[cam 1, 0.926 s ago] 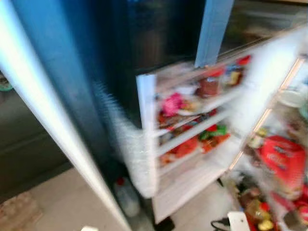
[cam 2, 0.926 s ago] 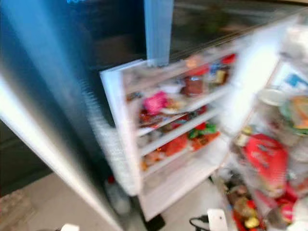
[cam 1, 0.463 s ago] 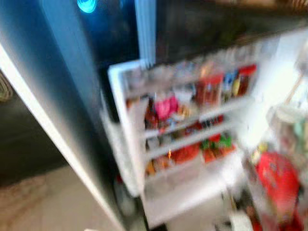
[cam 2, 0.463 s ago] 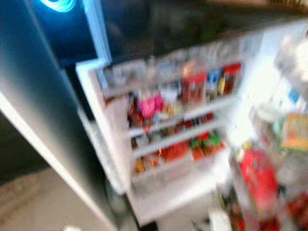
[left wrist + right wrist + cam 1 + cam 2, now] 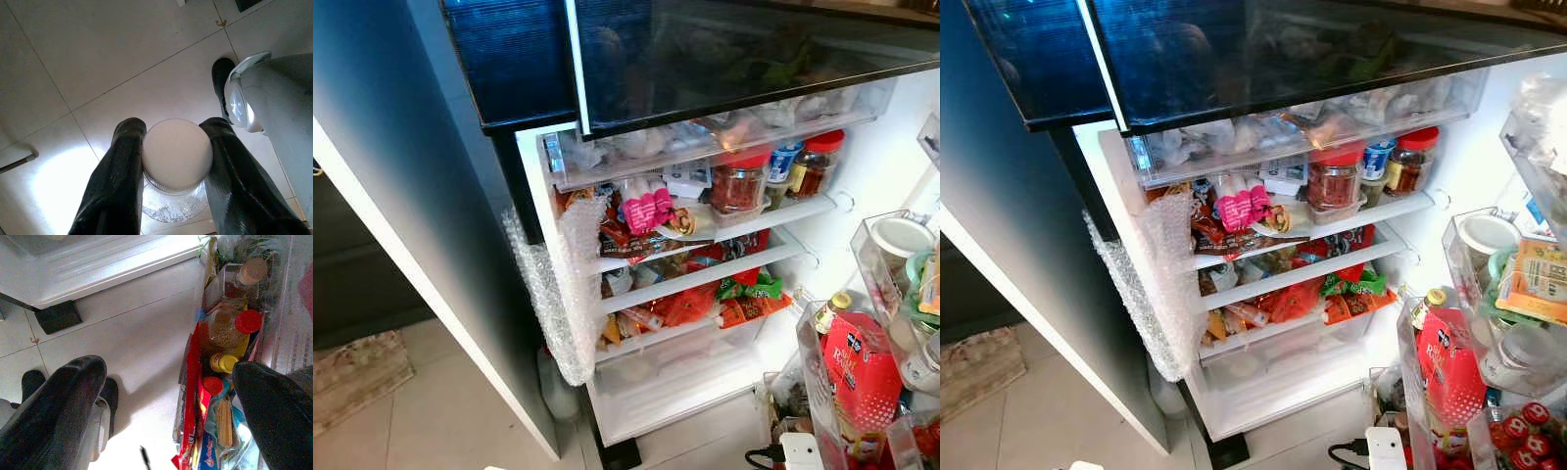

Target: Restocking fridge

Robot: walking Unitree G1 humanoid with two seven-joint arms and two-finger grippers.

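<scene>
Fridge [image 5: 533,323] stands open before you, its door shelves crammed. Working left to right: a sheet of bubble wrap [image 5: 558,294] hangs down the left edge of the shelf unit; beside it, on the upper shelf, sits a pink packet [image 5: 646,209], then a red-lidded jar of dark red contents [image 5: 738,183], a blue-capped pot [image 5: 784,162] and a second red-lidded jar [image 5: 817,164] near the right end. The shelf below holds green and orange packets [image 5: 744,294], and the bottom bin [image 5: 675,377] looks nearly bare. At the right edge the other door's racks [image 5: 871,264] carry a red carton [image 5: 862,377] and a white-lidded tub [image 5: 899,235]. Your left gripper [image 5: 171,161] hangs low over the tiled floor [image 5: 98,63], its two black fingers [image 5: 120,186] closed against a clear jar with a white lid [image 5: 177,154], one on each side of the lid. Your right gripper [image 5: 168,396] hangs over the floor with its fingers [image 5: 63,396] spread wide and nothing between them, just beside a low door rack [image 5: 220,357] of red- and yellow-capped bottles
</scene>
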